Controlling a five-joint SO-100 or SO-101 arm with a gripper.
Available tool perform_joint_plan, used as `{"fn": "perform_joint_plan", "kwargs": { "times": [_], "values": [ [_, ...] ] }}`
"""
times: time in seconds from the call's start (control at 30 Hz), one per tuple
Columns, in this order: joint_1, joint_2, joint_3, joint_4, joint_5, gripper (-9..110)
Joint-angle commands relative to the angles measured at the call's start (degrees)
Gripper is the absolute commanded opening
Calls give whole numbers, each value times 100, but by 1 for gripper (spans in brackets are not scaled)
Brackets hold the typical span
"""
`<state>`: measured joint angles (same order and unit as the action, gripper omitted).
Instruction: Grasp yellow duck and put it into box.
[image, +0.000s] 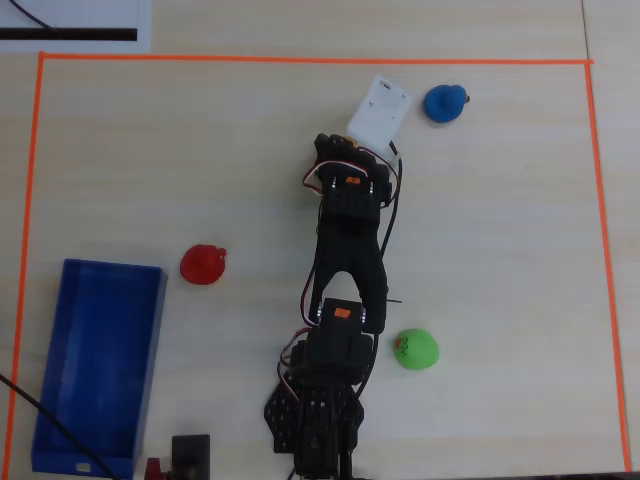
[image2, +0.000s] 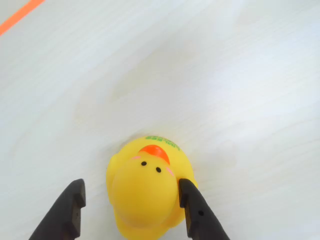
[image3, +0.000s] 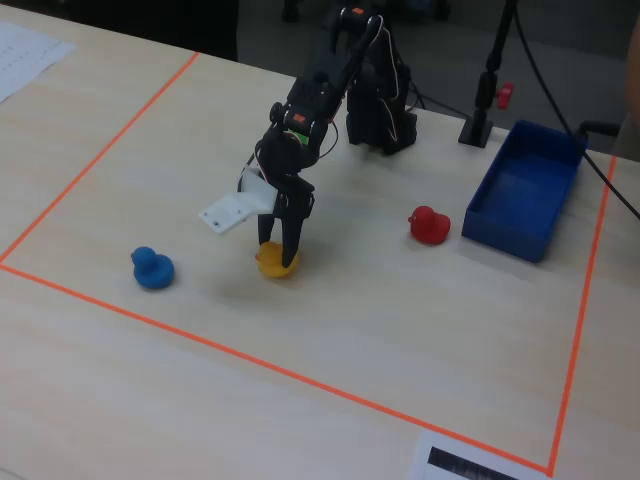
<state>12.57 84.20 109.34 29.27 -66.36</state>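
The yellow duck (image2: 145, 195) sits on the pale table between my gripper's (image2: 131, 189) two black fingers in the wrist view. The right finger (image2: 192, 205) touches the duck's side. The left finger (image2: 70, 205) stands apart from it. The jaws are open. In the fixed view the gripper (image3: 285, 252) points down at a slant over the duck (image3: 270, 264). In the overhead view the arm hides the duck. The blue box (image: 158, 330) stands empty at the lower left there, and at the right in the fixed view (image3: 505, 238).
A red duck (image: 203, 264) lies near the box. A blue duck (image: 444, 102) is beside the white camera mount (image: 378, 110). A green duck (image: 415, 349) is near the arm's base (image: 320, 410). Orange tape (image: 300, 60) frames the work area.
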Motion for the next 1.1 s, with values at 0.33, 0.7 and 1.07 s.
{"fn": "perform_joint_plan", "kwargs": {
  "times": [0.33,0.7,1.07],
  "values": [
    [193,-70,-483,105,-202,0],
    [0,1828,-501,1661,519,0],
    [-2136,6126,1679,4843,589,0]
  ]
}}
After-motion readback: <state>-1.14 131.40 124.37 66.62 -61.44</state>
